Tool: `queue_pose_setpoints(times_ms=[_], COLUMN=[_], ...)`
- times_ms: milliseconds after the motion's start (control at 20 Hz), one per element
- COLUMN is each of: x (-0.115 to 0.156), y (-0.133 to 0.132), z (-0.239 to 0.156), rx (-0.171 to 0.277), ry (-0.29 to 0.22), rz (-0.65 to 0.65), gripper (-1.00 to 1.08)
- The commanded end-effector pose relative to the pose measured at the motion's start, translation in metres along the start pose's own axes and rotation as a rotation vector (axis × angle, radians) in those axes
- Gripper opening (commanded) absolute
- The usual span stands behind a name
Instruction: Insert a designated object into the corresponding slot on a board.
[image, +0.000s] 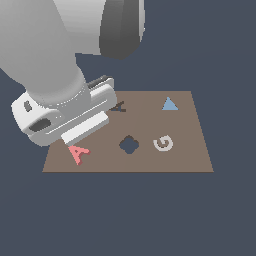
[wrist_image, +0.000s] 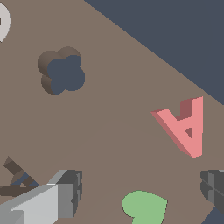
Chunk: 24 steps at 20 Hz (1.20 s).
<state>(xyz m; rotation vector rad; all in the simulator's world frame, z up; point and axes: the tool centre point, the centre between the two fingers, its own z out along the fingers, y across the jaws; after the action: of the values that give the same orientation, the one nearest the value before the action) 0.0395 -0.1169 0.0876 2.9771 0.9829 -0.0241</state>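
Showing one pink A (image: 78, 153), one A-slot (image: 118, 106)

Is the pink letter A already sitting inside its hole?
No, the pink letter A lies flat on the board near its front corner, apart from the A-shaped hole, which is empty.

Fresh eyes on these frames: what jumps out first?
The big grey arm fills the exterior view's upper left, its gripper hanging open just above the pink-red A block near the board's front corner on the exterior view's left. Next, the dark clover-shaped recess at mid-board, with the white G to its right in the exterior view. The wrist view adds a green heart between the fingers.
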Motion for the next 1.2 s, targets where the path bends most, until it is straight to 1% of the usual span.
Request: queue_pose_setpoints(times_ms=[0, 300, 600, 850, 1150], x=[0.003, 0.012, 0.021, 0.025, 0.027], y=[0.012, 0.036, 0.051, 0.057, 0.058], z=[0.008, 0.022, 0.032, 0.036, 0.037], rx=[0.0, -0.001, -0.001, -0.002, -0.001], ry=[0.004, 0.011, 0.015, 0.016, 0.016], rz=[-0.069, -0.197, -0.284, -0.323, -0.331], gripper=[1.0, 1.0, 1.0, 1.0, 1.0])
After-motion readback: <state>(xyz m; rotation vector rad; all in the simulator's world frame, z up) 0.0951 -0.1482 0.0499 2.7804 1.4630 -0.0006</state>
